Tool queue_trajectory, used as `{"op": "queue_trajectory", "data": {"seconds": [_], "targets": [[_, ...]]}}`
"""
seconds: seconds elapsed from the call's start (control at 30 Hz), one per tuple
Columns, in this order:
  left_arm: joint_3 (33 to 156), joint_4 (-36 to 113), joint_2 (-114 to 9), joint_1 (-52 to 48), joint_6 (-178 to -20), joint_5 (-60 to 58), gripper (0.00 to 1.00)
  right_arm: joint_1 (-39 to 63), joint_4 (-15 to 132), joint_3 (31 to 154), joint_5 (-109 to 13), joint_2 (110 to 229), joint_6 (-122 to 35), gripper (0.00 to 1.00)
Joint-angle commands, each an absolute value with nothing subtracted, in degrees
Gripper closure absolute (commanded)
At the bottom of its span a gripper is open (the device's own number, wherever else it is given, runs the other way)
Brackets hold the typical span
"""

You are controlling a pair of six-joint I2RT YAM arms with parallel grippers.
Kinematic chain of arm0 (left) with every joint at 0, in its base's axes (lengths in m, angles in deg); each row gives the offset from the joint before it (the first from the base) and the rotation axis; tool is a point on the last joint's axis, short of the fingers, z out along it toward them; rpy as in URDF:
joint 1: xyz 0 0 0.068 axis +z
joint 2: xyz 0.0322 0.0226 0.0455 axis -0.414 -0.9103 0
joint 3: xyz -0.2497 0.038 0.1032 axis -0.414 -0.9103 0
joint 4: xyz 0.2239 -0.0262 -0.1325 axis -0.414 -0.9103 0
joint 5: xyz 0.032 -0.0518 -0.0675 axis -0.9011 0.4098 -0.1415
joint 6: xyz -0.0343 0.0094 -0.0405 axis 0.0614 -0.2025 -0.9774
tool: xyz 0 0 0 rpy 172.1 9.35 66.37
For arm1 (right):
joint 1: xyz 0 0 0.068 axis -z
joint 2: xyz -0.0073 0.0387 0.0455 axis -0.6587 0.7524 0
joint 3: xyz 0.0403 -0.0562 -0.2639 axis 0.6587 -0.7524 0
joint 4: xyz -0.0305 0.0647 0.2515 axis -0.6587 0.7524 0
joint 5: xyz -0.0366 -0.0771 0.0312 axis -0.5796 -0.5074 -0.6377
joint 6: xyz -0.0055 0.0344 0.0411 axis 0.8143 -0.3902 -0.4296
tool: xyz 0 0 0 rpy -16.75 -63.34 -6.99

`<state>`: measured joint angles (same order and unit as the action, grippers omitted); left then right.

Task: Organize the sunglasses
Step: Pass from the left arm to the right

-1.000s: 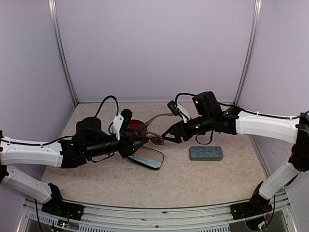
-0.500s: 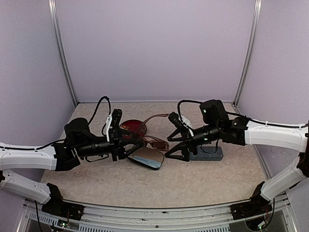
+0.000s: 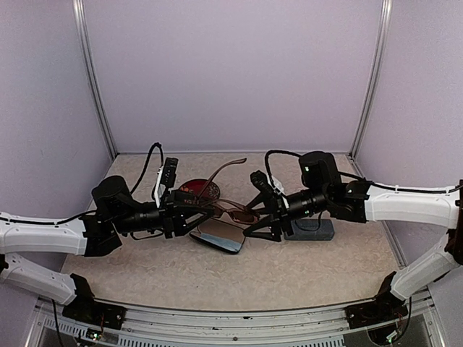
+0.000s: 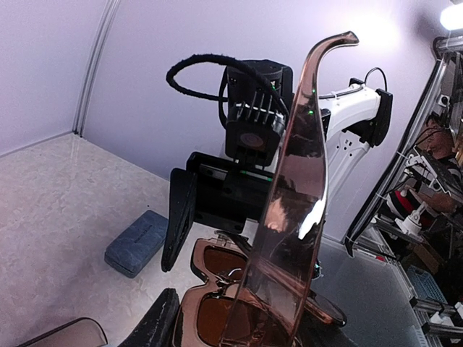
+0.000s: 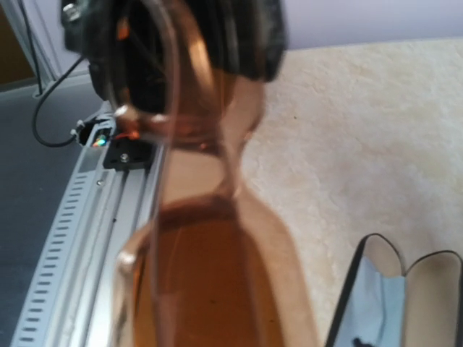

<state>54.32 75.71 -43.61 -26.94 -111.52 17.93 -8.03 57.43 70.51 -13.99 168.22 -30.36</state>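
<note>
**A:** Two claws on one pair?

**B:** Yes, the left claw (image 3: 206, 212) is clamped on the reddish-brown sunglasses (image 3: 235, 213), held well above the open case (image 3: 221, 238) on the desk (image 3: 145, 267). One temple (image 4: 289, 195) sticks up.

**A:** And the right claw (image 3: 259, 208)?

**B:** Spread wide around the frame's far end. Whether it touches, I cannot tell. I'd fold that temple down gently, without twisting the frame.

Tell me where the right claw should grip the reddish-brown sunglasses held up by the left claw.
Probably the free end of the reddish-brown sunglasses, the lens corner facing the right claw, coming from the robot's right. The left claw is shut on the opposite end, where one temple arm sticks up, so only this end looks clear. The right claw's jaws stand open, facing it.
</note>
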Motion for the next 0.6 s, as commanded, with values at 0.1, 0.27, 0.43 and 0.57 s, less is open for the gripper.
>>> {"op": "queue_trajectory", "data": {"seconds": [0.1, 0.27, 0.43, 0.57], "targets": [[52.3, 83.1, -44.6, -26.1, -116.1, 18.8, 0.93, -8.5, 48.6, 66.9, -10.9, 165.5, -33.3, 0.38], [50.9, 86.6, -45.5, -25.9, -118.2, 18.9, 0.93, -8.5, 41.7, 64.8, -10.7, 164.7, -36.6, 0.42], [49.8, 89.6, -46.0, -25.8, -120.0, 18.4, 0.93, -8.5, 39.6, 64.8, -9.8, 165.5, -38.4, 0.44], [49.6, 90.2, -46.1, -25.8, -120.5, 18.3, 0.93, -8.5, 38.7, 64.8, -9.4, 165.8, -39.2, 0.49]]}}
